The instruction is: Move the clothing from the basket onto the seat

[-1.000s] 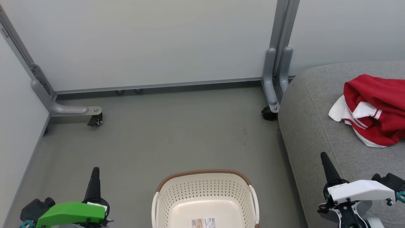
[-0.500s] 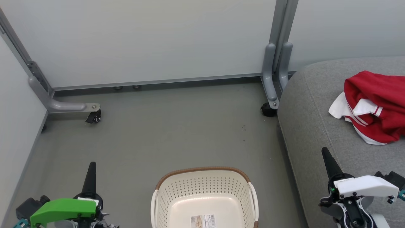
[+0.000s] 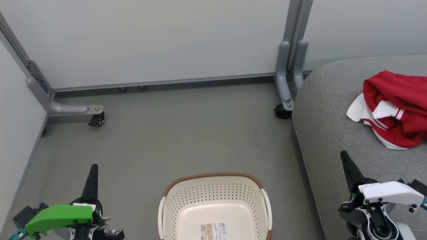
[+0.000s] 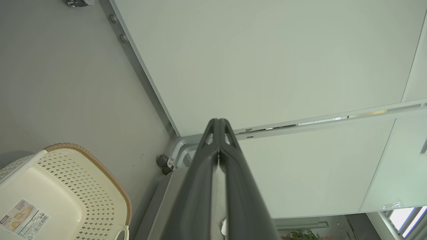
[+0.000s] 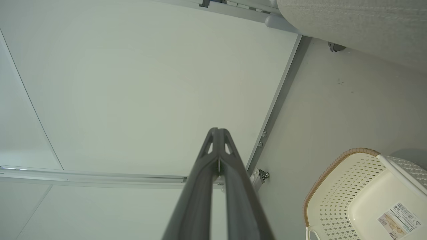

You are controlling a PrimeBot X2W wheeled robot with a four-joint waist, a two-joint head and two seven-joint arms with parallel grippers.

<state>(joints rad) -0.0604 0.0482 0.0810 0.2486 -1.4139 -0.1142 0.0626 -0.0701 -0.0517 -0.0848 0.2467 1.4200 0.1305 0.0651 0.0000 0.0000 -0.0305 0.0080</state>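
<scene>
Grey floor [image 3: 166,133] is spreading out before the robot, and pale partition panels [image 3: 150,40] are closing it off at the far side. A grey frame post [image 3: 293,56] is standing between two of them, with a black caster [image 3: 283,111] at its foot.

The basket [image 3: 213,174] is standing on the floor at the near edge, just beside the seat's left side. Its brown rim is facing away from the robot, and a paper label [image 3: 214,230] is showing on its bare bottom.

The seat [image 3: 327,126] is rising at the floor's right edge. The clothing [image 3: 397,103] is lying crumpled on its top, well apart from the basket, as a red heap with white trim and stripes. Whether the heap is one garment or two I cannot tell.

The left end effector [image 3: 94,166] is hanging over the floor left of the basket. Its two dark fingers are pressing together into one point and gripping nothing, as the left wrist view [image 4: 218,121] is confirming.

The right end effector [image 3: 343,154] is hovering over the seat's near left corner. It is lying nearer the robot than the clothing and not touching it. Its fingers are likewise lying flat against each other and carrying nothing [image 5: 217,130].
</scene>
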